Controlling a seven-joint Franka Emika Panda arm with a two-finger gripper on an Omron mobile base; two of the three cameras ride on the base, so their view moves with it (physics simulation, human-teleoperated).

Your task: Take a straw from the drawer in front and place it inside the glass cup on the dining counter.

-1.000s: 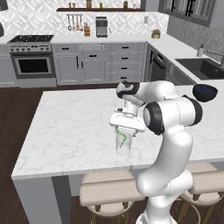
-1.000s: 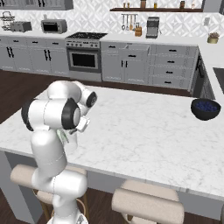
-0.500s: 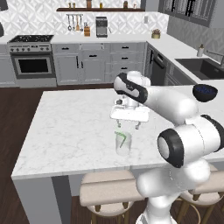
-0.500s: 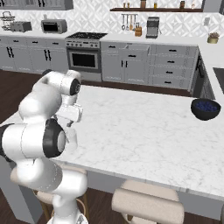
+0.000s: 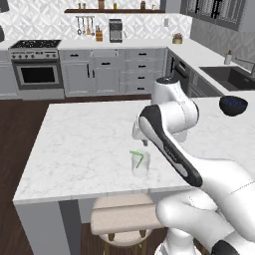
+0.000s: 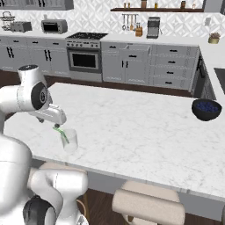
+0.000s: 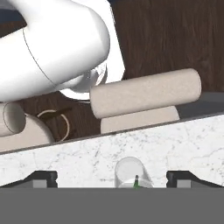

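While the end effector (image 7: 112, 178) hung with its fingers spread wide and nothing between them, the straw (image 5: 137, 156) stood inside the glass cup (image 5: 140, 165).

The cup sat upright on the marble table (image 5: 84, 144), near the edge facing the robot, above a padded stool (image 5: 124, 217). The green straw leaned in it, its top poking over the rim. In the hand view the two dark fingertips (image 7: 43, 177) flanked the cup without touching it. A black bowl (image 6: 206, 109) rested well apart, at the far right of the same table.
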